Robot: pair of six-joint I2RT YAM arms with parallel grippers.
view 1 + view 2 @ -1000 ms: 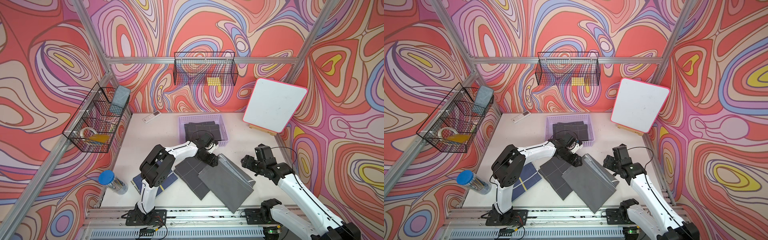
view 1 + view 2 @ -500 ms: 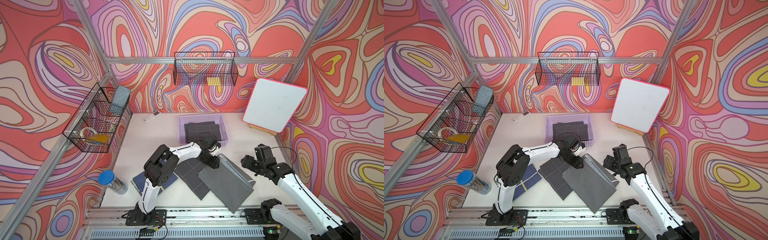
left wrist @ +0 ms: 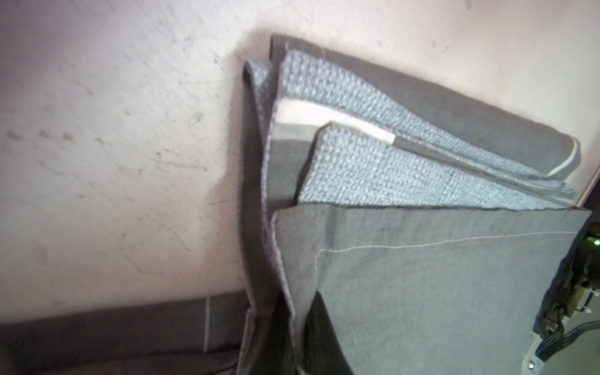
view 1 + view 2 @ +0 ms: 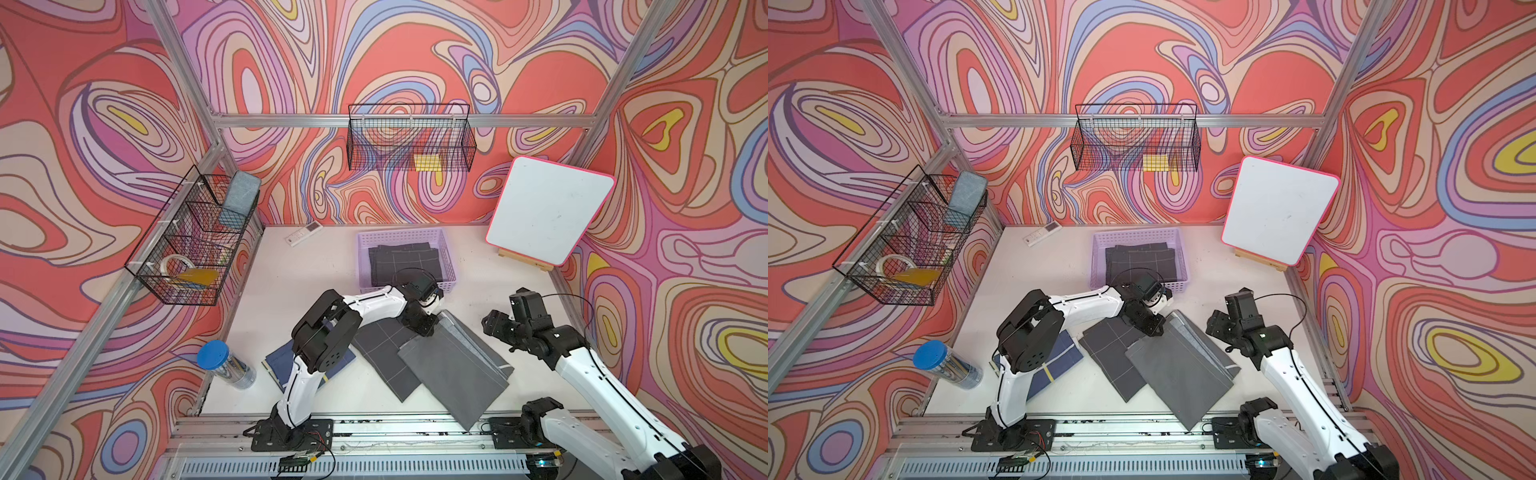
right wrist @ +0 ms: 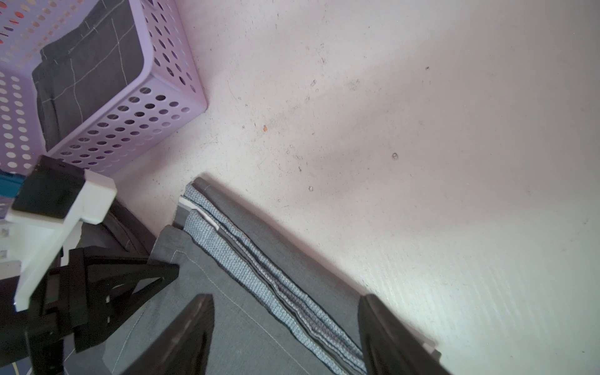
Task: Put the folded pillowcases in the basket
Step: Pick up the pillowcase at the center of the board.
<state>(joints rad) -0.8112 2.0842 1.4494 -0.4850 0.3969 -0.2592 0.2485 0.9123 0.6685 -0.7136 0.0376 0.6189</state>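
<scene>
The left gripper (image 4: pixel 420 326) has just closed. A second ago its jaws stood apart above the cloth; now they are pinched shut on the far corner of the folded pillowcase (image 4: pixel 455 370), the plain grey one. In the left wrist view the top layer rises toward the camera at that corner while the lower layers fan out beneath it. The pinch may therefore hold only part of the stack, though only the fingertips show in that view. With the grasp made, a release seems to come next.

The right gripper (image 5: pixel 284 300) has not moved. Its jaws are apart and hold nothing, poised over the pillowcase's right, layered edge.

The pillowcase lies flat on the table, well short of its goal. Its left part overlaps a dark checked cloth (image 4: pixel 384 353). The basket (image 4: pixel 401 237) stands just beyond the left gripper, on the far side, and already holds a similar checked cloth (image 4: pixel 403 262).

The white table (image 4: pixel 316 282) is scuffed and speckled. A blue cloth (image 4: pixel 282 361) lies under the left arm and a blue-lidded jar (image 4: pixel 226 365) lies at the near left. A remote (image 4: pixel 303 233) sits by the far wall and a whiteboard (image 4: pixel 544 212) leans at the far right. Black wire baskets hang on the swirl-patterned far wall (image 4: pixel 409 137) and left wall (image 4: pixel 195 237).
</scene>
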